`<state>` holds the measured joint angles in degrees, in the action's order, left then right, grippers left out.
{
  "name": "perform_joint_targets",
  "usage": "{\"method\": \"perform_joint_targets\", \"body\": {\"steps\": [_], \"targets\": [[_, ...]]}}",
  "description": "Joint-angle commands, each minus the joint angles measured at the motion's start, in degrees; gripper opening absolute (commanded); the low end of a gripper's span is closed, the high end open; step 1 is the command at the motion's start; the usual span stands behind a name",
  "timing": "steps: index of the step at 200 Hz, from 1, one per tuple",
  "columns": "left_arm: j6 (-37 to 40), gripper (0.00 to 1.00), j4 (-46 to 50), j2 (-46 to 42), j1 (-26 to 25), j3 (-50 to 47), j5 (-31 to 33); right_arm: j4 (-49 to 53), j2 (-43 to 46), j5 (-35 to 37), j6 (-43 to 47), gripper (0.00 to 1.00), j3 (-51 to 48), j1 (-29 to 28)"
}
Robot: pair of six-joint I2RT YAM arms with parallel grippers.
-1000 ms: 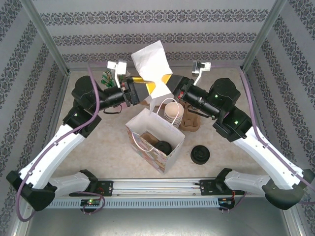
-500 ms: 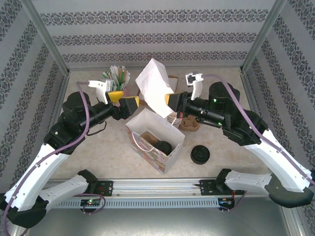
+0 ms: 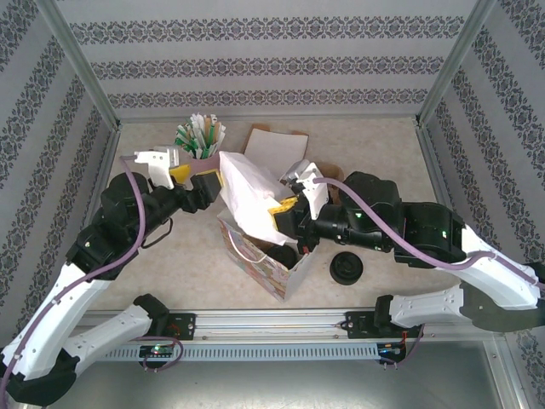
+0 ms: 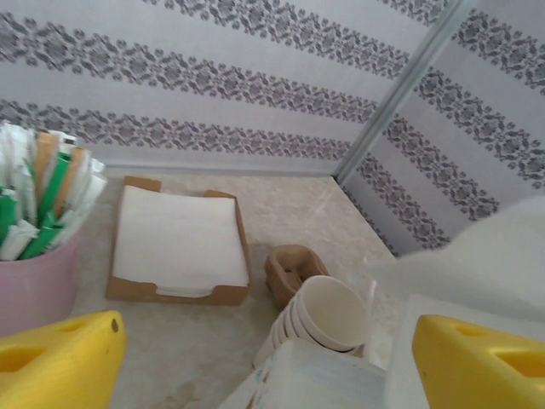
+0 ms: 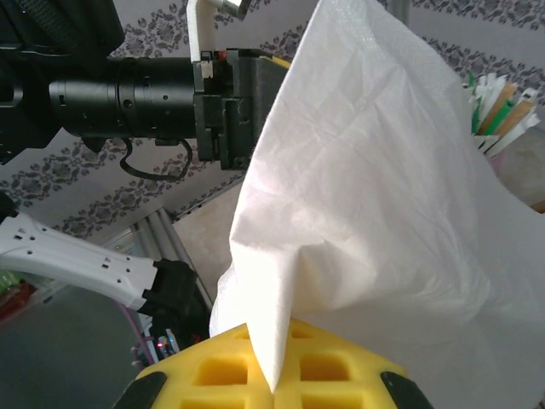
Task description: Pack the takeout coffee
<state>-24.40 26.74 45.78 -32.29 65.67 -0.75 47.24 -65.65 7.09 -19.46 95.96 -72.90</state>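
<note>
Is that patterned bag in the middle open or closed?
Open. The patterned bag stands upright with its mouth spread wide, and the takeout coffee shows its black lid inside.

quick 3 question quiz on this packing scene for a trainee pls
1. True or false: the right jaws are shut on the white paper.
2. What stands in the pink cup? A) packets B) lids C) spoons
3. Fill in: the left jaws stand ___.
Key: 1 true; 2 A; 3 open.
</note>
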Motion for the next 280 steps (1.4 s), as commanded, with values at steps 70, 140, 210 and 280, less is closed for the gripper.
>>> {"method": "perform_joint_targets", "body": {"steps": [70,140,210,280], "targets": [[-0.80,0.82,-1.37,-0.86,-0.64,-1.42,2.73,-8.71,3.71,-3.99,-11.31,0.00,-12.77,4.12],[-0.72,0.80,-0.48,2.17,-0.69,-0.85,0.94,-4.35,4.67,-4.26,-12.68,0.00,-20.36,10.21],[-0.30,0.80,0.93,3.96,-0.67,-0.63,-0.13,5.24,-3.53,1.77,-9.41,0.00,-16.86,10.43],[0.50,0.77,2.88,5.63,-0.61,-1.24,0.69,8.39,-10.98,2.13,-5.33,0.00,-12.69,10.24]]}}
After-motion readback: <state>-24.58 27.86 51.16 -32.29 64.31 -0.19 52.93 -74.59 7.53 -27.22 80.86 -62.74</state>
